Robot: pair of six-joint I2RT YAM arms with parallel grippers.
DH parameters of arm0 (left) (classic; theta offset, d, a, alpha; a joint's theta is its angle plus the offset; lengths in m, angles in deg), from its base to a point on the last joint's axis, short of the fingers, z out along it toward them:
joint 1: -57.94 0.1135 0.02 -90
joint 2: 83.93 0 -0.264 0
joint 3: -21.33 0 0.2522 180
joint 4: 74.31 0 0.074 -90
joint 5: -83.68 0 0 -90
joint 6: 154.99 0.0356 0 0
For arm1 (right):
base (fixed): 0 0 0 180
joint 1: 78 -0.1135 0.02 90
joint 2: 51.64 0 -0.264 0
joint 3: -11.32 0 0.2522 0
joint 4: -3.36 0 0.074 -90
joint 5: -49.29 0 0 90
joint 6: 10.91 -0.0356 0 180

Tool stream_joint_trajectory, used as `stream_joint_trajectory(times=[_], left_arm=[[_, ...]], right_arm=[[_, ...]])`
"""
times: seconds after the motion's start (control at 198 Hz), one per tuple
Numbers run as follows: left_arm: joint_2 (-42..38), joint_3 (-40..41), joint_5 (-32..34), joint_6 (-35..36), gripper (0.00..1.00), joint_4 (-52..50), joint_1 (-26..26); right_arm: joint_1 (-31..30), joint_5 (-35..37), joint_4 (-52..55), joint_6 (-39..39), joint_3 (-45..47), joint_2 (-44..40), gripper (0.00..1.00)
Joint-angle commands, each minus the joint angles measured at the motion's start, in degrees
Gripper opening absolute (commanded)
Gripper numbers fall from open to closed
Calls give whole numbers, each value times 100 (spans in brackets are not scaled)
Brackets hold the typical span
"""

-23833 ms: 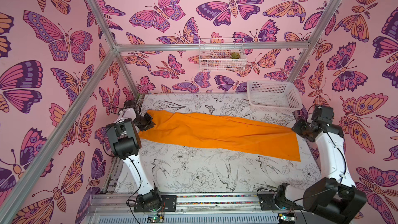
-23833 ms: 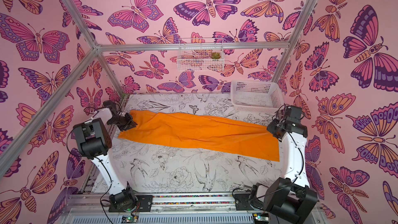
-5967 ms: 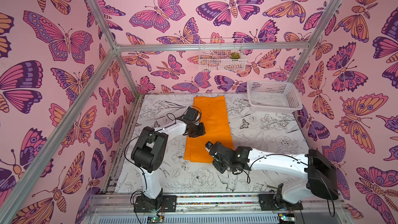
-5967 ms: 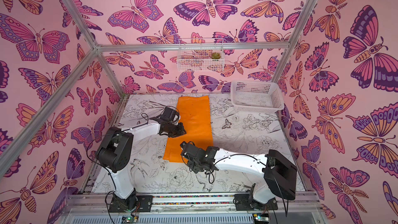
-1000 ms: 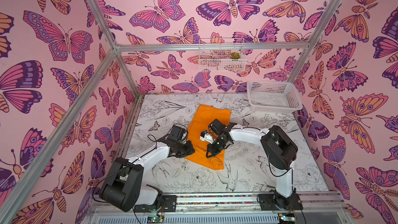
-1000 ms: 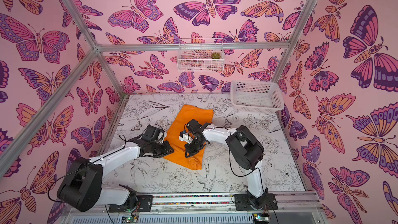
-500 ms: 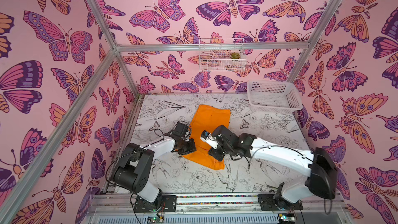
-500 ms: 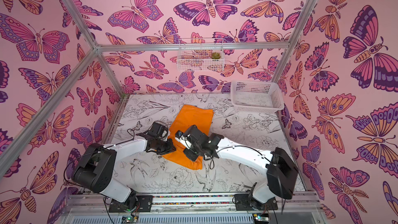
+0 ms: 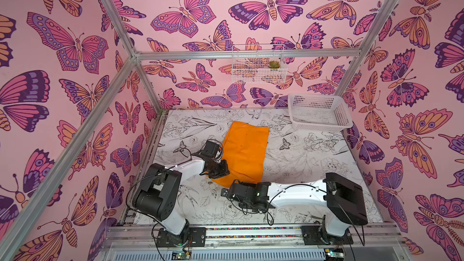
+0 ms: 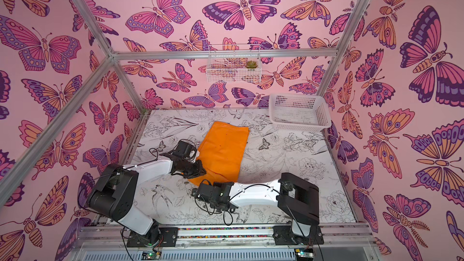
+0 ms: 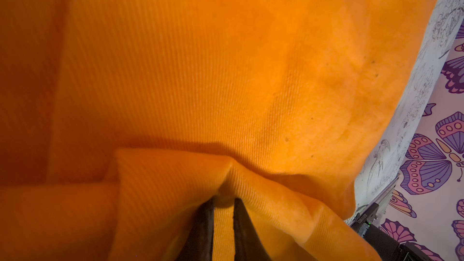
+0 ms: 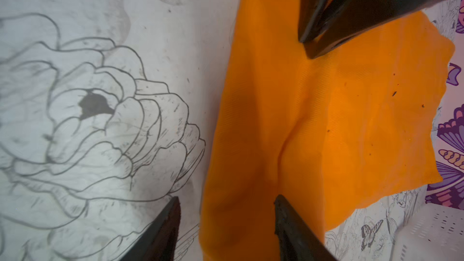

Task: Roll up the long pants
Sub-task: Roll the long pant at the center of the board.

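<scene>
Folded long pants [image 9: 247, 151] mid-frame; left gripper [image 11: 224, 200] jaws clamped on its lower-left fold; right gripper [image 12: 226, 198] jaws apart.

1. In both top views the left claw [image 9: 222, 170] sits on the near left edge of the long pants [image 9: 247, 151]. Its own body covers its fingertips and the cloth under them.
2. In the left wrist view the long pants run off three edges, and the claw's fingers [image 11: 203, 229] are cut off.
3. In the right wrist view the right claw [image 12: 226, 197] shows fingertips only. A dark blurred shape [image 12: 351, 3] over the long pants is also cut off.
4. The small plant [image 9: 273, 64], high behind the long pants, is too small to identify.
</scene>
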Motion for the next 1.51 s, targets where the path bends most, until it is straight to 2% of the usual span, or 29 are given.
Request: stream_joint_trajectory(times=[0.0,0.096,0.162,0.455,0.525,0.596,0.697,0.869,1.01,1.182,1.414,1.505], left_arm=[[193,119,124,143,18,157,63],[144,155,74,164,18,158,91],[103,188,71,171,18,157,104],[-29,338,-26,232,18,159,188],[-87,361,-60,241,18,145,205],[-151,383,-105,250,18,126,238],[-290,367,-211,259,18,36,290],[-845,197,-257,241,19,-469,328],[-1499,-31,-102,224,20,-1054,349],[-2304,-149,13,169,22,-1415,346],[-2798,-101,71,147,23,-1717,346],[-2943,-39,84,118,23,-1729,338]], right_arm=[[-32,479,-324,128,7,155,61],[-32,875,-526,117,44,429,61],[-23,981,-696,65,29,600,66],[66,1586,-1510,412,-1,1498,65],[123,1572,-1655,475,55,1517,56],[182,1542,-1777,546,149,1439,41],[251,1121,-1705,585,248,1136,22],[395,217,-1081,306,221,410,2],[572,-803,-281,-42,-58,-68,0],[872,-2276,503,-419,-608,-232,0],[1438,-4263,606,-894,-973,-294,0],[1872,-5241,379,-1321,-980,-259,0]])
